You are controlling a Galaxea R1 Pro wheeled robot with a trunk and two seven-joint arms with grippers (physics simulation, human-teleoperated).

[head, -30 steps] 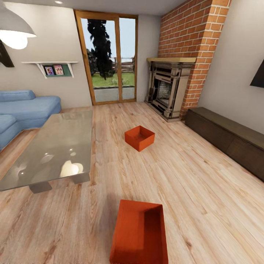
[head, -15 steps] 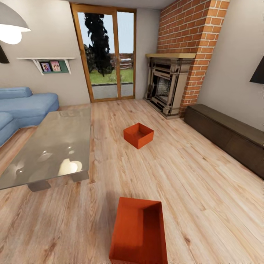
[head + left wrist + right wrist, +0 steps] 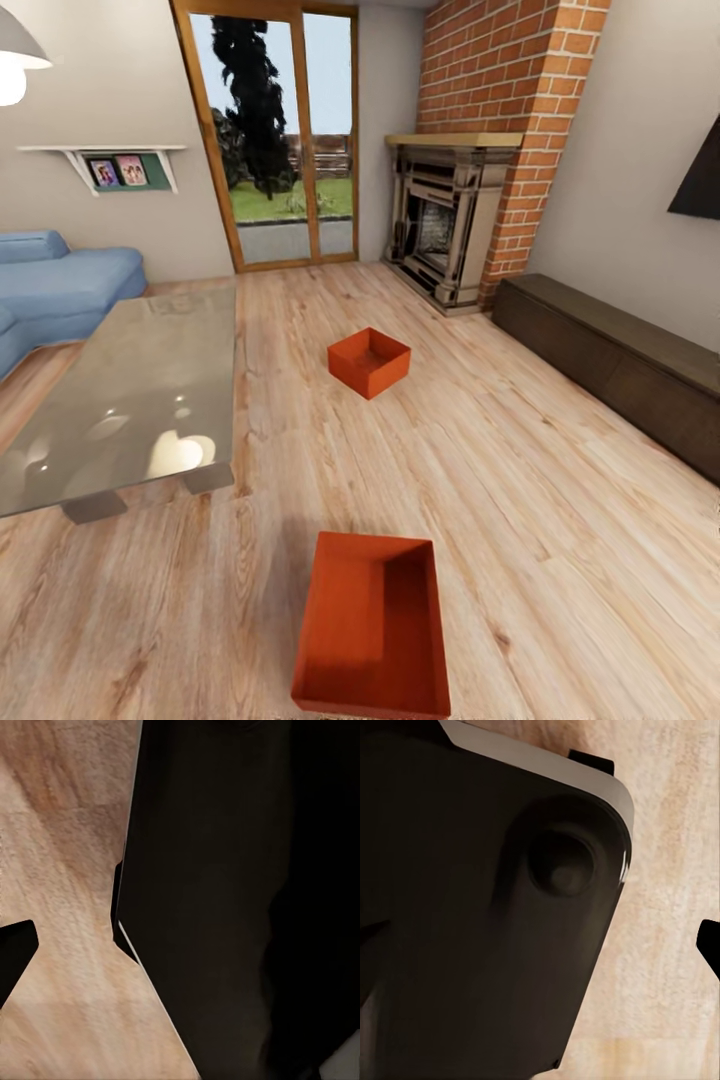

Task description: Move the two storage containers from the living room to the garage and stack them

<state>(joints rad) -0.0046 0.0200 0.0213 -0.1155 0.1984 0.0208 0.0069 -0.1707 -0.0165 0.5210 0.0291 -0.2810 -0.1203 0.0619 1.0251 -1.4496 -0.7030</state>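
While we faced the near bin point(image 3: 372, 628) on the wood floor point(image 3: 560, 520), the far bin point(image 3: 369, 361) sat well apart, twd the fireplace point(image 3: 440, 235). Neither was grasped yet, prob. since we needed to get closer. Wrist cams showed dark robot body over planks; couldn't tell if either gripper was open or closed.

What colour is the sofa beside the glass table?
Blue. The sofa shows best in the head view, at the left edge behind the glass table.
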